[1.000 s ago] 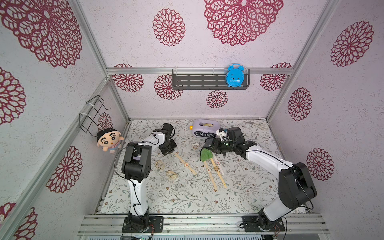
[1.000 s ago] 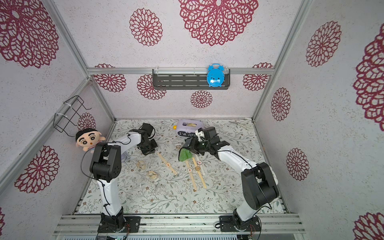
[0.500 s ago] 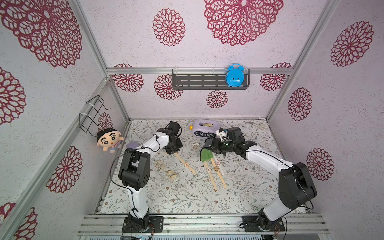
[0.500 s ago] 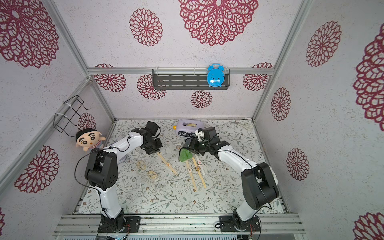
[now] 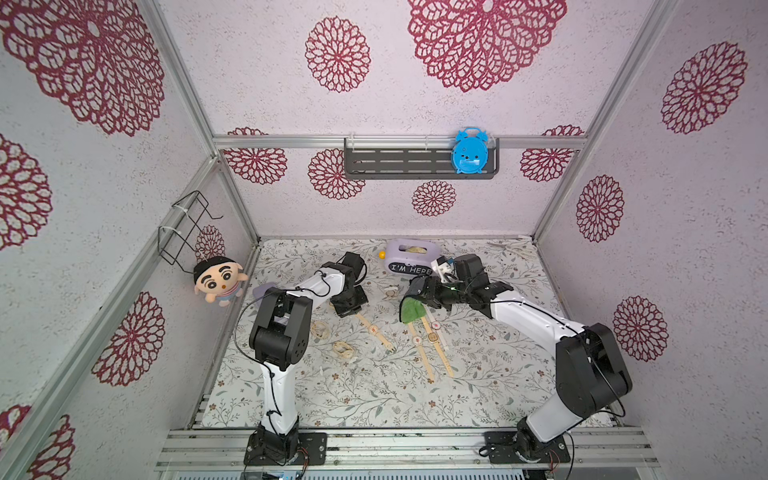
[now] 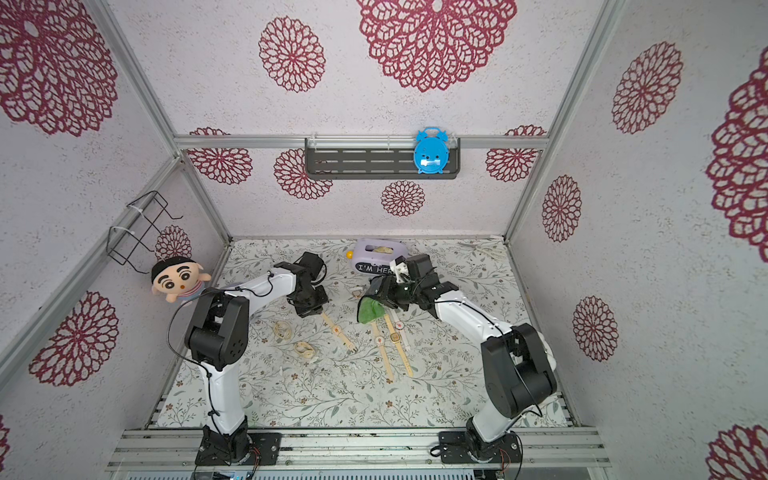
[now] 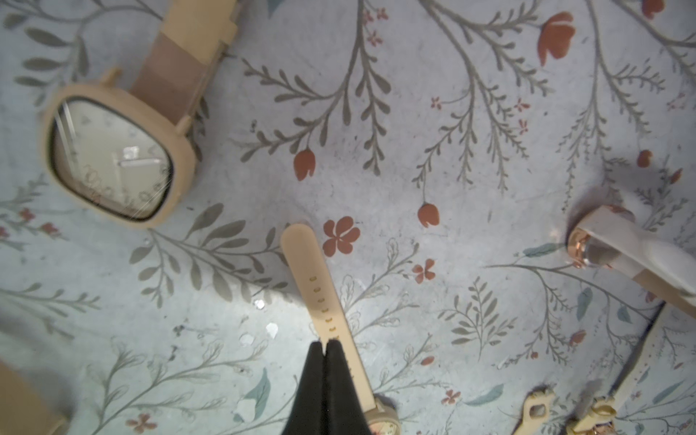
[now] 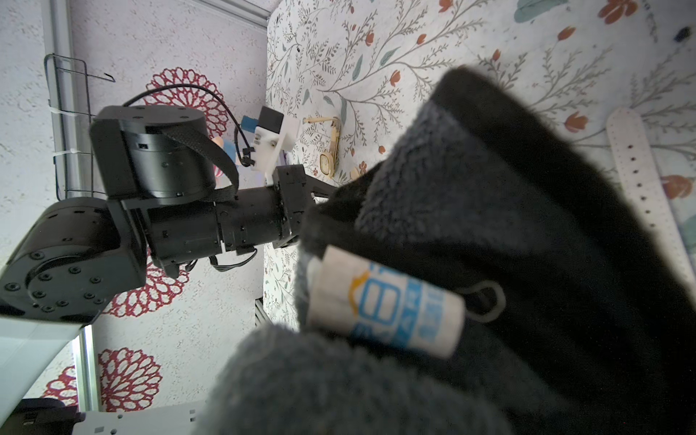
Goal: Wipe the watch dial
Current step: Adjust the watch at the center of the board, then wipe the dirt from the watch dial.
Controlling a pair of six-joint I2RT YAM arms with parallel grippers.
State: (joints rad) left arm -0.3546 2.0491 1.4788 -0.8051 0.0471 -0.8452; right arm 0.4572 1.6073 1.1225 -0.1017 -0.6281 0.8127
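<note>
Beige watch [image 5: 373, 329] flat on the floral mat [image 5: 374, 395], left gripper [image 7: 327, 348] — jaws pressed together — shifted slightly from just left of the watch, tips now over its strap, perhaps touching, right gripper [image 5: 417, 298] beyond, unmoved, clamped on the green cloth [image 5: 410, 311]

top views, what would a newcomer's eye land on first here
The bright blue plastic alarm clock on the dark shelf at the back, then the cartoon plush doll by the left wall. Lower down, a green fluffy cloth hangs from the right gripper over beige strap watches.
</note>
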